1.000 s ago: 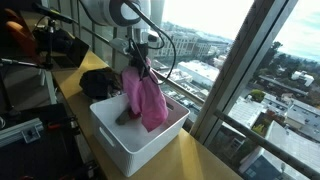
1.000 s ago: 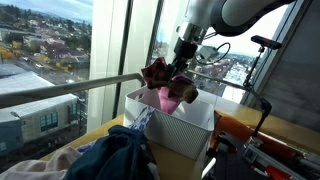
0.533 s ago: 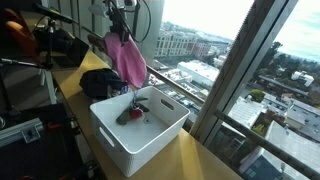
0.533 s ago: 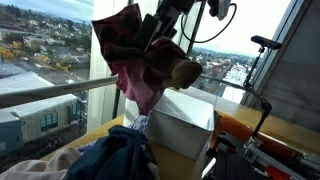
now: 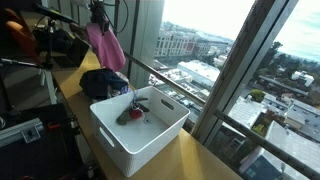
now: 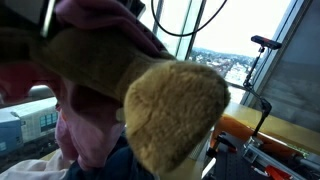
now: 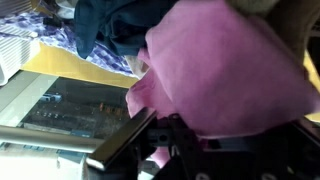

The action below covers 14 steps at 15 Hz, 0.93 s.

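My gripper (image 5: pixel 98 20) is shut on a pink cloth (image 5: pixel 106 46) and holds it high above a pile of dark clothes (image 5: pixel 102 84) on the yellow table. The cloth hangs down from the jaws. In the wrist view the pink cloth (image 7: pixel 230 70) fills most of the picture, and the black gripper fingers show at the bottom; the dark clothes (image 7: pixel 110 25) lie below. In an exterior view the pink cloth (image 6: pixel 85 140) and a tan part of the held bundle (image 6: pixel 175 110) block the lens up close. A white bin (image 5: pixel 140 128) stands to the right with a few small items (image 5: pixel 132 112) inside.
The yellow table (image 5: pixel 190 158) runs along a glass wall with a metal rail (image 5: pixel 170 85). Black equipment and cables (image 5: pixel 40 45) stand at the far end. A striped blue-white cloth (image 7: pixel 60 45) lies by the dark clothes.
My gripper has carried the pink cloth up out of the white bin and away from it, over the dark clothes pile. The cloth now blocks one exterior camera.
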Motion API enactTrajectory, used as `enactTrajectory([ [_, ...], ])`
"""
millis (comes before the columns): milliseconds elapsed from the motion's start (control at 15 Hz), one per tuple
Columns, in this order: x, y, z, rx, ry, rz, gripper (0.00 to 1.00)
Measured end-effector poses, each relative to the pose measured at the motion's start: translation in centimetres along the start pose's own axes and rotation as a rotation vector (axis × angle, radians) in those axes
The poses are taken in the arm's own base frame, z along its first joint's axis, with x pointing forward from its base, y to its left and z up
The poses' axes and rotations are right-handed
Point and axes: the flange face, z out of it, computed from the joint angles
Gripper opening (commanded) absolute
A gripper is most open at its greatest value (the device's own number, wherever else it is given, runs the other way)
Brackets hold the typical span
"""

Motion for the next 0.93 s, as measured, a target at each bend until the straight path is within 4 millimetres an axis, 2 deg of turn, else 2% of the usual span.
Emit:
enactTrajectory([
  [200, 1.1, -0.4, 3.9, 0.006, -0.042, 0.002, 0.0],
  [533, 2.3, 0.9, 9.0, -0.001, -0.095, 0.029, 0.0],
  [733, 2.2, 1.3, 11.3, 0.01, -0.132, 0.041, 0.0],
  [933, 0.8, 0.7, 14.4, 0.02, -0.193, 0.035, 0.0],
])
